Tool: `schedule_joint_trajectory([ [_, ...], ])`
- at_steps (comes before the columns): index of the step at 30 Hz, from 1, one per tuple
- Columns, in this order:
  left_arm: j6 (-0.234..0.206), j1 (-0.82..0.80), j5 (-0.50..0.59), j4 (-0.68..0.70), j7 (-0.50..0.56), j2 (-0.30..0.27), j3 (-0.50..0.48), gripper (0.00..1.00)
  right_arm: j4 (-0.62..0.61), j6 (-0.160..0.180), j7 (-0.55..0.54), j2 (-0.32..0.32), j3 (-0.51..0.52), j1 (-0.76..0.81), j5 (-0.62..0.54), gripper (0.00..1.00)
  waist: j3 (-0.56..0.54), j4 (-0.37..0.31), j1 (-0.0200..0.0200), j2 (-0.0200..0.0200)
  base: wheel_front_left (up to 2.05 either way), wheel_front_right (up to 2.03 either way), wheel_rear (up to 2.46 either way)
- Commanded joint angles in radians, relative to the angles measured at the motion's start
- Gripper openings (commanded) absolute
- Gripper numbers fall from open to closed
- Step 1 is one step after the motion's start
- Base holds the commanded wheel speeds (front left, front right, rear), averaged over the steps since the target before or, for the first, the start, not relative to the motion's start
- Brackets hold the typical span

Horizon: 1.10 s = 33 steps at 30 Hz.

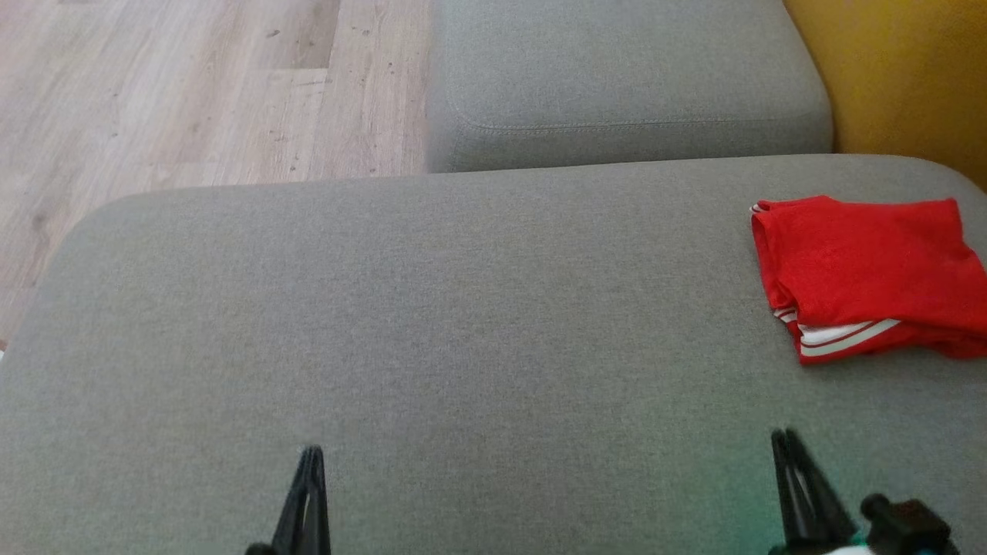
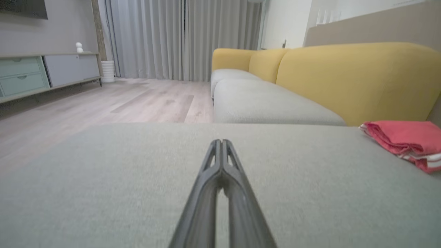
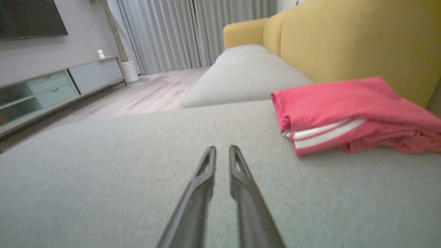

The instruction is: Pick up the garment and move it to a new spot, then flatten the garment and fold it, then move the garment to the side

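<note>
The garment (image 1: 864, 270) is red with white stripes and lies folded at the right end of the grey sofa cushion (image 1: 463, 324). It also appears at the right in the left wrist view (image 2: 406, 139) and the right wrist view (image 3: 344, 110). My left gripper (image 1: 311, 451) hovers low over the near middle of the cushion, shut and empty, with its fingertips touching (image 2: 220, 141). My right gripper (image 1: 783, 435) sits near the front right, below the garment and apart from it. A narrow gap shows between its tips (image 3: 222, 148), with nothing in it.
A second grey seat cushion (image 1: 617, 77) adjoins at the back, with the yellow sofa backrest (image 1: 902, 77) to the right. Wooden floor (image 1: 170, 92) lies beyond the cushion's left edge. A low cabinet (image 2: 41, 72) and curtains (image 2: 179, 38) stand far across the room.
</note>
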State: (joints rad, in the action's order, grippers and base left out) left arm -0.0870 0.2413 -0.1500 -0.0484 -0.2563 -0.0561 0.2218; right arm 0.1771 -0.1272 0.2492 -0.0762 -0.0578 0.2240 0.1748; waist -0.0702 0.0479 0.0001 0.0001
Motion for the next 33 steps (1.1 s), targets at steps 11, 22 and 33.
schedule_joint_trajectory([
  [11,0.015,-0.02,-0.126,-0.019,0.02,-0.007,-0.016,0.0,0.015,0.0,-0.022,-0.004,0.004,-0.023,0.122,0.0,0.006,-0.004,0.0,-0.0001,0.0,0.0,0.0],
  [22,0.036,-0.054,-0.264,-0.042,0.045,-0.014,-0.035,0.0,0.02,-0.001,-0.048,-0.007,0.012,-0.052,0.255,0.0,0.012,-0.008,0.0,-0.0001,0.0,0.0,0.0],
  [33,0.057,-0.089,-0.411,-0.062,0.074,-0.02,-0.058,0.0,0.025,-0.001,-0.078,-0.009,0.023,-0.084,0.398,0.0,0.019,-0.013,0.0,-0.0001,0.0,0.0,0.0],
])
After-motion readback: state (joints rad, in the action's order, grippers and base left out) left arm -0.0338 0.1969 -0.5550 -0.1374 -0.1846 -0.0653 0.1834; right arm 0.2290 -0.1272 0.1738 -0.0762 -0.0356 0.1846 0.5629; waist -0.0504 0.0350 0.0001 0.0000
